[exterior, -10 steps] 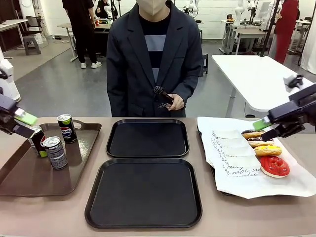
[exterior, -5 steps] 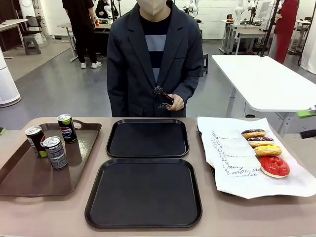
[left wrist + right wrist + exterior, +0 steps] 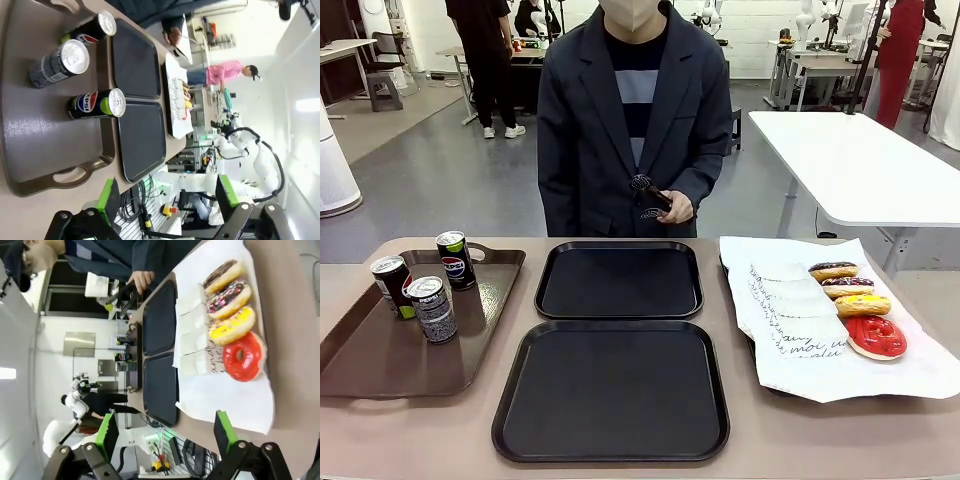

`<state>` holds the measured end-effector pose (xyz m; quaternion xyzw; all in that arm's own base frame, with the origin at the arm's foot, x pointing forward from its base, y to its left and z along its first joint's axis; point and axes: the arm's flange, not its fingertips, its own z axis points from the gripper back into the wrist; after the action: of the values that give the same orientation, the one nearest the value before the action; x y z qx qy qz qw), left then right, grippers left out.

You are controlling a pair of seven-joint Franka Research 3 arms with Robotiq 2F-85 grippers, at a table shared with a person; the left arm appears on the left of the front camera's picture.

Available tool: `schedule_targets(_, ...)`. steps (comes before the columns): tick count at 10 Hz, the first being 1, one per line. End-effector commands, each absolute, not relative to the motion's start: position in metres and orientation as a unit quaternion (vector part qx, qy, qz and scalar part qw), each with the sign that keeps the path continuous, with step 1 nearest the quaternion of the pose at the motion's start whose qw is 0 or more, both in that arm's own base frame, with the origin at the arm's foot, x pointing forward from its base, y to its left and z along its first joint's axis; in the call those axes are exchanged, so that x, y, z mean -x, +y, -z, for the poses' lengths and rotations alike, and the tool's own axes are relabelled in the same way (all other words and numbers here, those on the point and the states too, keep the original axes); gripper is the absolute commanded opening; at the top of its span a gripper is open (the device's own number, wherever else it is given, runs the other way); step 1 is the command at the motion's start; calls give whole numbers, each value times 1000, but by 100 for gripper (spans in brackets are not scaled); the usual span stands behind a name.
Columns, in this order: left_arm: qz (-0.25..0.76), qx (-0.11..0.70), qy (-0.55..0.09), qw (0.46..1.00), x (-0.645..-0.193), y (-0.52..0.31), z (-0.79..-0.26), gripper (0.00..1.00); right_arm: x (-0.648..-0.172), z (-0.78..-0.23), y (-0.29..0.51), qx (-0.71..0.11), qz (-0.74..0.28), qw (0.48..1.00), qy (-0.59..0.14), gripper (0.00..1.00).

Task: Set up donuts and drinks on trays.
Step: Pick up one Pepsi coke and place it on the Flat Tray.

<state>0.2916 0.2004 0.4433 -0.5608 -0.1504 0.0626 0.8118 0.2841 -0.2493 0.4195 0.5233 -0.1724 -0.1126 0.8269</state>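
A: Jaws on the left gripper (image 3: 166,196) and right gripper (image 3: 165,429)?
B: Both stood wide apart.
A: Where were donuts (image 3: 863,305) and cans (image 3: 432,308)?
B: On paper (image 3: 790,370) right of the trays (image 3: 610,390) lay the donuts; cans stood on the brown tray (image 3: 380,360), left.

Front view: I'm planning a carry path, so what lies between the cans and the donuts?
In the front view, the far tray and the near tray, both black and bare, lie between the cans and the donuts.
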Motion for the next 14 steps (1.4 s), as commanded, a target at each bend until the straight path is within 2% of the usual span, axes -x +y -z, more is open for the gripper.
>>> schedule_targets(1, -74, 553, -160, 814, -284, 217, -446, 100, -273, -418, -269, -535, 123, 813, -193, 100)
schedule_targets(4, -91, 529, -167, 827, -277, 227, -448, 100, -261, -415, -278, -537, 141, 803, -218, 100)
schedule_targets(5, -62, 523, -171, 833, -280, 215, -449, 100, -276, -421, -256, -499, 141, 822, -236, 100)
schedule_targets(6, -91, 544, -173, 816, -278, 226, -448, 100, -256, -417, -277, -526, 148, 814, -198, 100)
schedule_targets(14, -91, 544, -173, 816, -278, 226, -448, 100, -256, -417, -277, -526, 148, 814, -198, 100)
